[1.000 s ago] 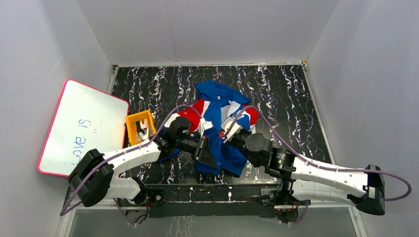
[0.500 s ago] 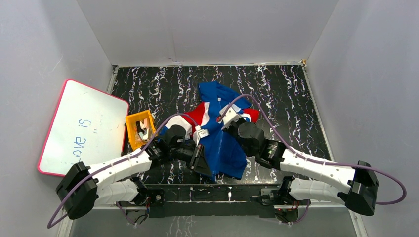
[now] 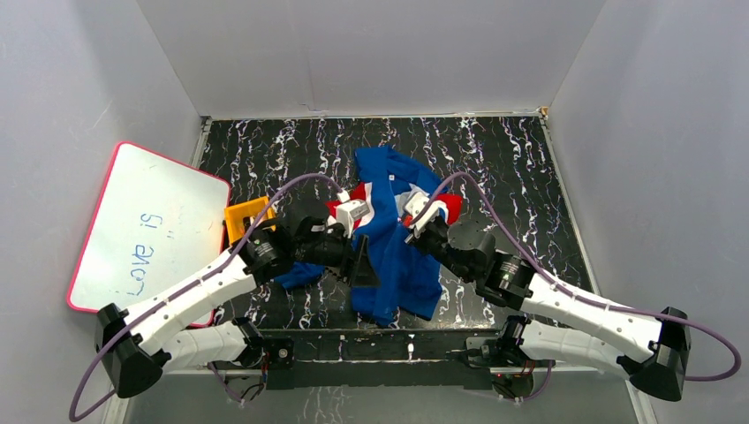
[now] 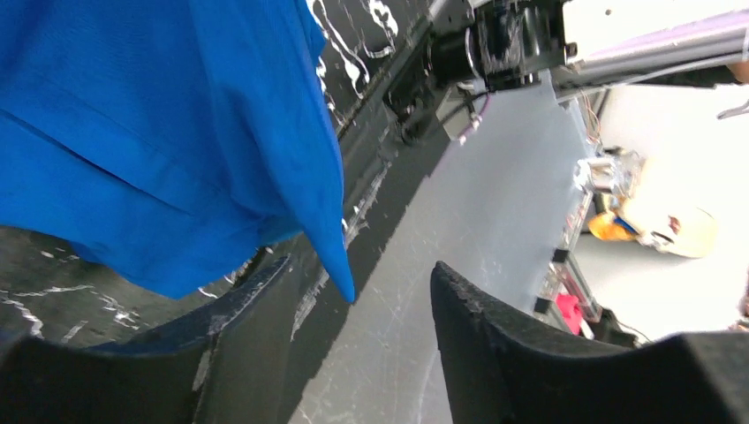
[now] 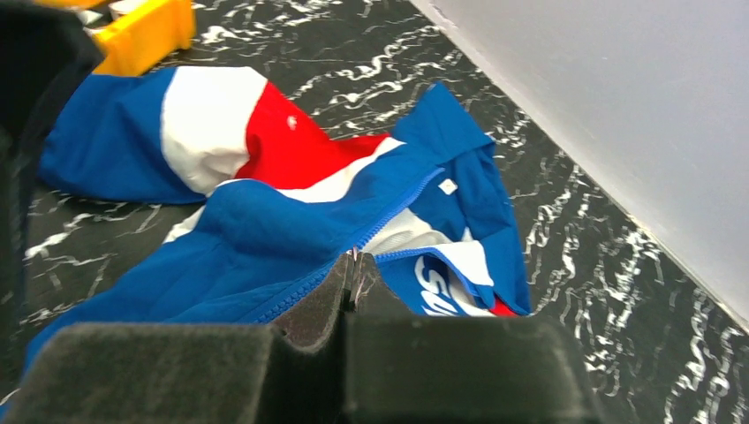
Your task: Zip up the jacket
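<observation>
The jacket, royal blue with red and white stripes, lies crumpled mid-table. My right gripper sits over its upper middle. In the right wrist view that gripper is shut, with the thin zipper pull pinched at its tips where the blue zipper line ends. Above that point the jacket gapes open on white lining and lettering. My left gripper hovers by the jacket's left lower edge. In its wrist view it stands open. A pointed corner of the blue hem hangs between the fingers, untouched.
A yellow box sits left of the jacket, also seen in the right wrist view. A pink-edged whiteboard leans on the left wall. Grey walls close three sides. The table's near edge lies just beyond the hem.
The left gripper has opened and the blue hem has left its jaws. The left arm has swung back and left. The right gripper stays shut and has kept its place over the jacket.
</observation>
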